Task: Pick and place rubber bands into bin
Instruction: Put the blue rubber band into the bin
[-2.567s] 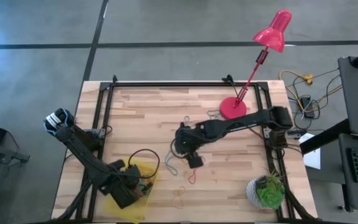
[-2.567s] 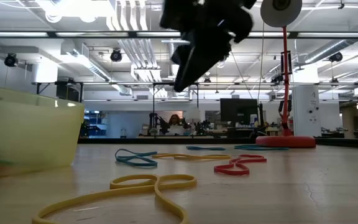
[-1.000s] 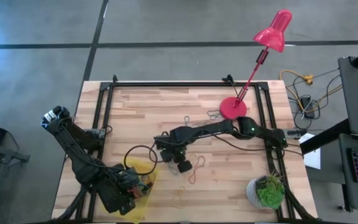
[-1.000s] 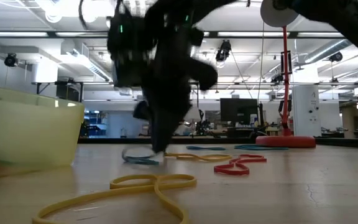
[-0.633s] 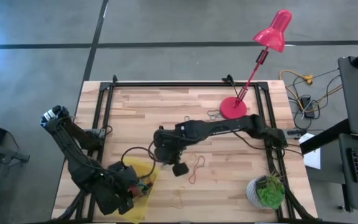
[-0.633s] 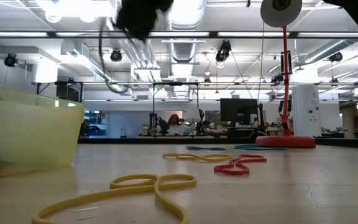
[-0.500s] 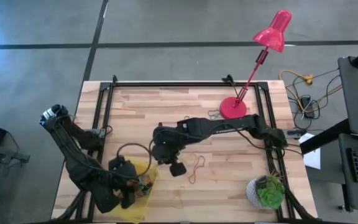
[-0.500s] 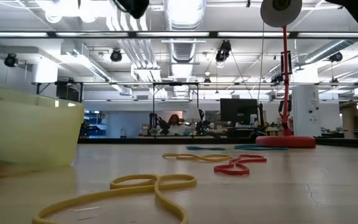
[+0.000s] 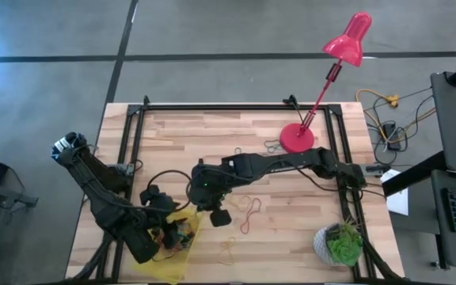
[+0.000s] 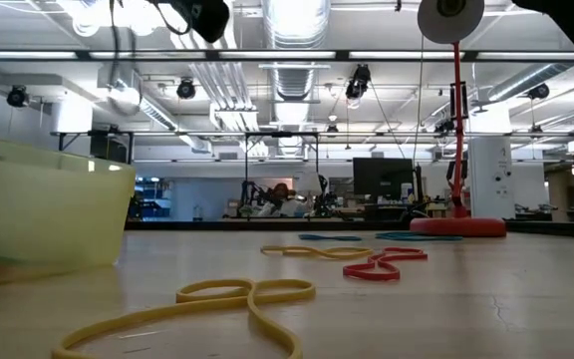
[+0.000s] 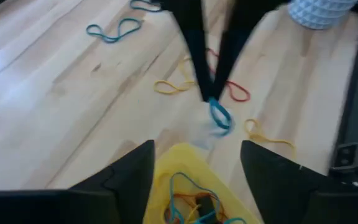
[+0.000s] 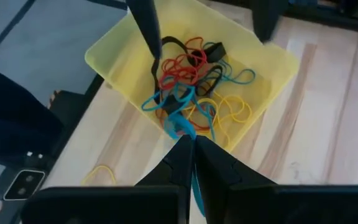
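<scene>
Over the near-left corner of the wooden table [image 9: 291, 229], the yellow bin [image 12: 114, 43] is sitting with a tangled heap of rubber bands [image 12: 194, 87] inside: red, yellow, blue and dark loops.

Right gripper [image 9: 207, 204]: hanging just above the bin's inner edge, its arm reaching across the table from the right. Its fingers [image 12: 182, 162] are pressed together, pinching a blue rubber band [image 11: 219, 117] that is dangling from the tips over the bin.

Left gripper [image 9: 158, 212]: hovering over the bin, beside the right gripper. Its fingers [image 11: 129, 171] are standing well apart, gripping nothing.

Loose bands lying on the table: a yellow band [image 10: 237, 299] nearest the low camera; a red band [image 10: 385, 265] and another yellow one [image 10: 312, 251] farther back; a blue band [image 11: 112, 30] toward the middle.

Other items: a pink desk lamp [image 9: 323, 75] standing at the far right of the table; a potted green plant [image 9: 340, 244] sitting at the near-right corner.
</scene>
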Robot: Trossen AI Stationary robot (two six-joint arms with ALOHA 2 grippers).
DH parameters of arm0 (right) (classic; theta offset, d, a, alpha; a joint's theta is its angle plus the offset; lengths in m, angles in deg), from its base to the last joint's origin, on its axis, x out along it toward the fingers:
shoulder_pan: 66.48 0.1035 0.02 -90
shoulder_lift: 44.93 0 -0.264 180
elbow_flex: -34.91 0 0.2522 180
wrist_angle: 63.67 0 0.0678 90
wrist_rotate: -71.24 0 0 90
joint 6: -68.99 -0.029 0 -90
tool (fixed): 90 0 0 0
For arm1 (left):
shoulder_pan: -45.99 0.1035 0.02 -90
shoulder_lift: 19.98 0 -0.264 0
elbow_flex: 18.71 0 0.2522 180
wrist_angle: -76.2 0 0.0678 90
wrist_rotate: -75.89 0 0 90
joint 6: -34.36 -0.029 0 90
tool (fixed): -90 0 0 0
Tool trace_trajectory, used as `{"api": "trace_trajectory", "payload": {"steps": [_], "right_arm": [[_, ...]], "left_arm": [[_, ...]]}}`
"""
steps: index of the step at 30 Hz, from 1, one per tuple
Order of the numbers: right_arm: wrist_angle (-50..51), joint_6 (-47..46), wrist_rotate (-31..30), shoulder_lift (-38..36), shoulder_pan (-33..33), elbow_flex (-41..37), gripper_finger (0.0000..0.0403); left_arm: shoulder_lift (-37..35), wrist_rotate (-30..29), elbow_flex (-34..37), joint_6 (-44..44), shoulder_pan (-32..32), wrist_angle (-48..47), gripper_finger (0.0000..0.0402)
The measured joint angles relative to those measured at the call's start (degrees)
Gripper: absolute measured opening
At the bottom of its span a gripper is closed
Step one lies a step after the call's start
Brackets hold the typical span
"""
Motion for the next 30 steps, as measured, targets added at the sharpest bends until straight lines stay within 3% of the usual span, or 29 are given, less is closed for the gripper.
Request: {"api": "trace_trajectory", "payload": {"steps": [6,11,17,24,30], "right_arm": [[0.01,0.21,-1.50,0.09,-0.03,-0.07,0.0008],[-0.09,0.43,-1.67,0.09,-0.03,-0.07,0.0008],[-0.18,0.65,-2.69,0.09,-0.03,-0.07,0.0008],[-0.07,0.17,-2.69,0.10,-0.03,-0.07,0.0008],[0.01,-0.69,-2.69,-0.03,-0.03,-0.07,0.0008]], "left_arm": [[0.01,0.19,0.26,-0.04,1.79,0.02,0.0280],[0.01,3.27,0.39,-1.46,4.12,1.68,0.0294],[0.03,6.65,3.22,-7.49,7.59,9.85,0.0295],[0.04,8.31,6.51,-8.42,10.46,10.08,0.0292],[-0.55,8.70,7.97,-12.22,11.09,11.09,0.0229]]}}
